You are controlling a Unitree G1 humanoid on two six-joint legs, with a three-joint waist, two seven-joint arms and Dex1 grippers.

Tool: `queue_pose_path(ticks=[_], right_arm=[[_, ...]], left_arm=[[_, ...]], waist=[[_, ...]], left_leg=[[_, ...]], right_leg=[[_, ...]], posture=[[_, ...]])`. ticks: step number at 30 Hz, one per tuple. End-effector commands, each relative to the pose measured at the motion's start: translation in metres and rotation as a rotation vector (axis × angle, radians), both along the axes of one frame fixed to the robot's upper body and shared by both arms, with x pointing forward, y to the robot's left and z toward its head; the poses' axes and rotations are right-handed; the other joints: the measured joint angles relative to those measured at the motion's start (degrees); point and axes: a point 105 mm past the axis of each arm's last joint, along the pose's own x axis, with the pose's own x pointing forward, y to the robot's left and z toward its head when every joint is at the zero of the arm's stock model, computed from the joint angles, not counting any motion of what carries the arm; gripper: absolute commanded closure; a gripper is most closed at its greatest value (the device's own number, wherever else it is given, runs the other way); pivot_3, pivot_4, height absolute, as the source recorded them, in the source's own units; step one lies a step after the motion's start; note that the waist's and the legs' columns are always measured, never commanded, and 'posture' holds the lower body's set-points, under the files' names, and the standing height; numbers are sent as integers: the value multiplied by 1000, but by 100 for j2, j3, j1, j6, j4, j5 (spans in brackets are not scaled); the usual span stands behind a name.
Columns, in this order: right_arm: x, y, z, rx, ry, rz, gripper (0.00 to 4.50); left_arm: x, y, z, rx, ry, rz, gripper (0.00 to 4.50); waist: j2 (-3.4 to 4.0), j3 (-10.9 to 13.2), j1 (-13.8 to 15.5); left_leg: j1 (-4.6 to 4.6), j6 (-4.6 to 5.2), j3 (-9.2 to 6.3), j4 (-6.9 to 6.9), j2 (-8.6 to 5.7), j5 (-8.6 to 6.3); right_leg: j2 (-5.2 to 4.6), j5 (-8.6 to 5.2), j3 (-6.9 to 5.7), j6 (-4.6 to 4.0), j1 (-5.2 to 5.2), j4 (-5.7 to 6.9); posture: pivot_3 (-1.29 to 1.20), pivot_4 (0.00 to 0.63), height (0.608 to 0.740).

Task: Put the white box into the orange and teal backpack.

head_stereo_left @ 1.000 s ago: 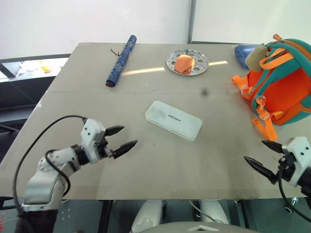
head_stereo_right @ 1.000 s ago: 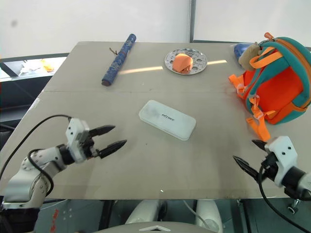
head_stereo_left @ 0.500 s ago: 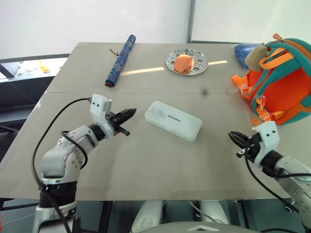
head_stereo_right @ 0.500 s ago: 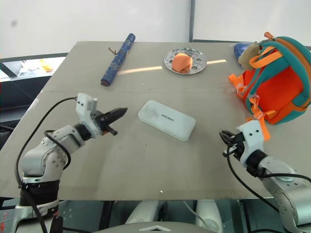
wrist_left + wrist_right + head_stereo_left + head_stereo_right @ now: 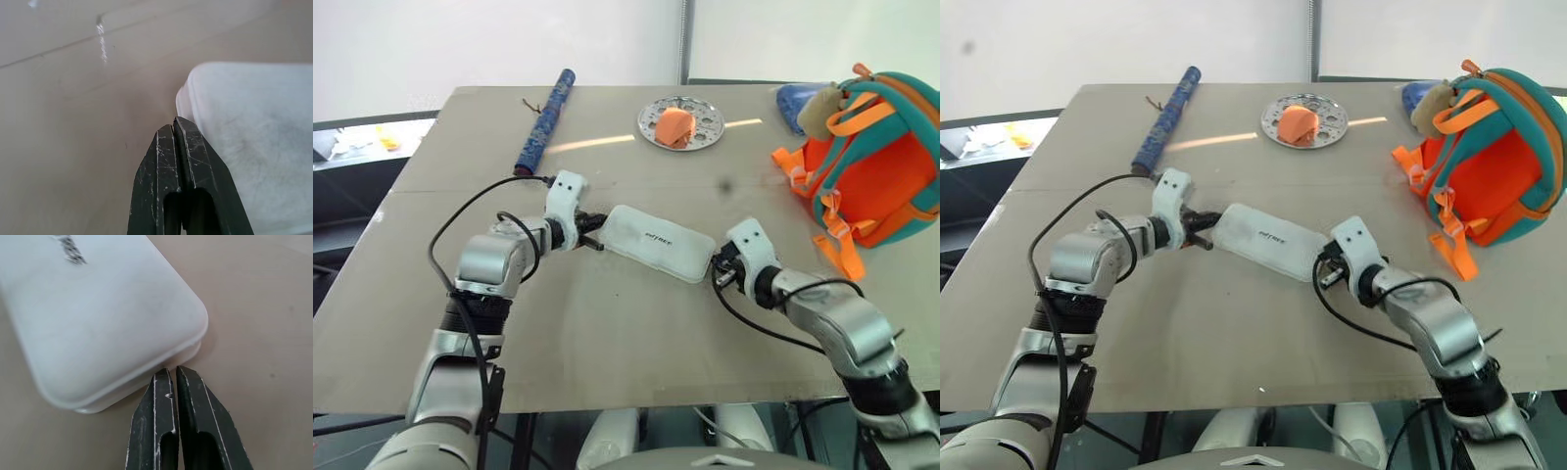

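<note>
Lying flat, white box (image 5: 653,242) between clenched left gripper (image 5: 593,221) and clenched right gripper (image 5: 716,271), tips at its ends.

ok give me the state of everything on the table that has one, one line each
white box: lying flat on the table, lid closed, a gripper at each end
left gripper: shut, tips at the box's left end
right gripper: shut, tips at the box's right end
orange and teal backpack: at the table's right edge, opening not visible
round silver plate: flat, an orange item on it
blue patterned tube: lying flat
</note>
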Motion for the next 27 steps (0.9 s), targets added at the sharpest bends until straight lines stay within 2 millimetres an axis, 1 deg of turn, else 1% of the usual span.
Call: queue_pose_path(ticks=[1,5,9,11,13,14,15,16,17,18,19,20,21,23,24,27], right_arm=[[8,13,9,10,-35,59,4500],[17,-2,17,-30,-68,64,4500],[18,-25,17,-96,-77,68,4500],[16,-37,14,-129,-68,78,4500],[13,-45,12,-150,-62,90,4500],[12,-49,11,-162,-60,88,4500],[13,-54,10,-176,-63,78,4500],[13,-58,9,-186,-67,71,4500],[14,-61,9,-199,-74,66,4500],[15,-64,10,-206,-80,63,4500],[15,-66,10,-206,-83,61,4500],[16,-67,11,-205,-87,62,4500],[16,-68,12,-201,-92,66,4500],[16,-68,14,-195,-97,77,4500],[16,-67,16,-190,-101,85,4500],[17,-64,17,-187,-112,102,4500]], left_arm=[[-19,-10,-12,13,61,-71,4483],[-48,-17,-14,-30,100,-107,4483],[-70,-27,-13,-67,120,-120,4483],[-77,-31,-12,-74,121,-120,4483],[-81,-32,-11,-83,114,-112,4483],[-81,-29,-11,-97,117,-101,4483],[-79,-21,-11,-166,150,-63,4483],[-78,-15,-10,-218,173,-39,3985],[-75,-5,-10,-248,186,-10,3723],[-72,4,-9,-278,194,14,3246],[-68,11,-6,-318,202,33,2903],[-65,18,-4,-366,223,49,2214],[-64,21,-2,-413,257,51,1957],[-65,20,3,-508,330,17,920],[-66,18,5,-548,361,-2,600],[-65,11,5,-634,444,-45,600]], waist=[[2,-1,-27],[3,-2,-12],[3,-2,56],[2,-1,71],[1,-2,65],[1,-2,64],[1,-2,50],[1,-2,41],[1,-2,26],[0,-2,15],[0,-2,14],[0,-2,16],[0,-2,20],[-5,-1,34],[-5,-1,33],[-5,-1,28]], left_leg=[[0,-1,0,-3,1,0],[-3,-2,-4,-16,5,-1],[-14,-1,-16,4,3,-2],[-16,0,-14,12,0,-2],[-17,0,-16,17,1,-2],[-17,-1,-15,17,2,-2],[-16,-1,-15,17,2,-1],[-14,-3,-13,17,3,-1],[-14,-6,-15,17,4,1],[-13,-8,-14,18,3,2],[-10,-10,-10,18,2,3],[-8,-11,-10,18,2,4],[-8,-11,-10,18,2,4],[-9,-12,-14,20,0,5],[-9,-11,-14,20,-1,4],[-12,-10,-14,19,-2,4]], right_leg=[[0,0,2,0,-3,0],[-2,0,9,0,-16,0],[-8,0,0,1,-14,9],[-11,0,3,1,-14,20],[-10,0,0,1,-14,24],[-9,0,0,1,-16,29],[-8,0,0,0,-17,33],[-5,-1,0,0,-17,37],[-5,-1,0,0,-19,40],[-3,-1,1,0,-20,44],[-3,-1,2,0,-20,47],[0,-1,2,-1,-21,50],[0,-1,2,-1,-20,50],[-1,-1,-1,-1,-19,52],[-1,-1,-1,-1,-19,50],[-7,-1,2,0,-19,42]], posture=[[0,150,733],[0,150,733],[0,150,733],[0,150,733],[0,150,733],[0,150,733],[0,150,733],[0,150,733],[0,150,733],[0,150,733],[0,150,733],[0,150,733],[0,150,733],[0,150,733],[0,150,733],[0,150,733]])
